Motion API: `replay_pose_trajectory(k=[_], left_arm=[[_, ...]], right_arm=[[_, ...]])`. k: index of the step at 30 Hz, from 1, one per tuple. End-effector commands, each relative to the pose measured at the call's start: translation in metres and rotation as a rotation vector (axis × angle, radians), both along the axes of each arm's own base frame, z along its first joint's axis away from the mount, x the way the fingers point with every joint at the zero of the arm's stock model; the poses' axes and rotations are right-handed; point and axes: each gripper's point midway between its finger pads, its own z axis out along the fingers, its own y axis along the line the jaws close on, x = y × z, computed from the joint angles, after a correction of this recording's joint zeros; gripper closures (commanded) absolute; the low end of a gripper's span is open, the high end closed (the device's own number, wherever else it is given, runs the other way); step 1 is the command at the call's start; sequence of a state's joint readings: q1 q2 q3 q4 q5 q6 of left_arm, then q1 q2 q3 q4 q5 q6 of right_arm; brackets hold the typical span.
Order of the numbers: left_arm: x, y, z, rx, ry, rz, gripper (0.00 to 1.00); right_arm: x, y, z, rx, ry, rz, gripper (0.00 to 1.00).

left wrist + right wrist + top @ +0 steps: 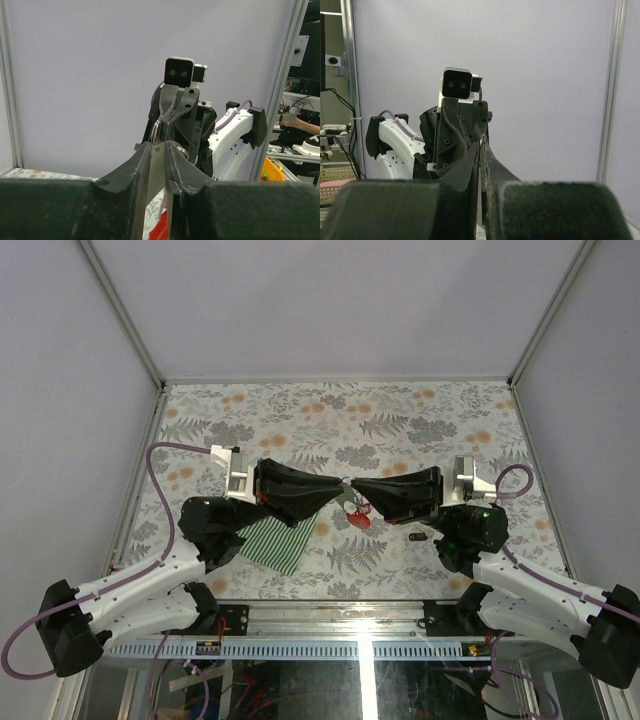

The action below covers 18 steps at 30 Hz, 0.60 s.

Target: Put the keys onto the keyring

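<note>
Floral-print bench [330, 410] within pale grey walls, seen from above. Nearest, the left arm [150, 580] and right arm [540, 590] stood bolted at the near edge. Just beyond lay a striped cloth [268, 543], partly under the left arm, and a small dark piece [418, 537], possibly a key, alone on the bench by the right arm. Farther in, the two sets of jaws met tip to tip above mid-bench, with the red tag [358, 518] hanging beneath them. The left jaws stood at a narrow slit, closed on the keyring's wide grey strap. The right jaws were likewise nearly shut, apparently pinching the keyring [156, 131], whose grey loop stood at the strap's tip. Step in hand, as judged: threading the key's hole onto the ring's coil. To do it well, the right jaws would need to hold the ring rigid while the key was turned in small arcs along the wire. Both grips needed firmness, since either thin part could twist or slip, and the fingertips were close enough to collide.
</note>
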<state>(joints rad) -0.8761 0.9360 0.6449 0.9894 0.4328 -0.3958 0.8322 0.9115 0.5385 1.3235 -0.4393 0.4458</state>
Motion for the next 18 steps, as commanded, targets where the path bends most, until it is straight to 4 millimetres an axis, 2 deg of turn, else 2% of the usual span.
replay_pose_trajectory(k=[1, 16, 18], left_arm=[[-0.008, 0.009, 0.029, -0.09, -0.054, -0.003, 0.83], [-0.007, 0.003, 0.03, -0.086, -0.051, -0.009, 0.83], [-0.008, 0.003, 0.031, -0.086, -0.057, -0.01, 0.85]], right_arm=[[-0.014, -0.011, 0.023, 0.079, -0.076, 0.013, 1.0], [-0.014, -0.005, 0.014, 0.043, -0.074, 0.026, 1.0], [-0.014, -0.005, 0.013, 0.042, -0.071, 0.023, 1.0]])
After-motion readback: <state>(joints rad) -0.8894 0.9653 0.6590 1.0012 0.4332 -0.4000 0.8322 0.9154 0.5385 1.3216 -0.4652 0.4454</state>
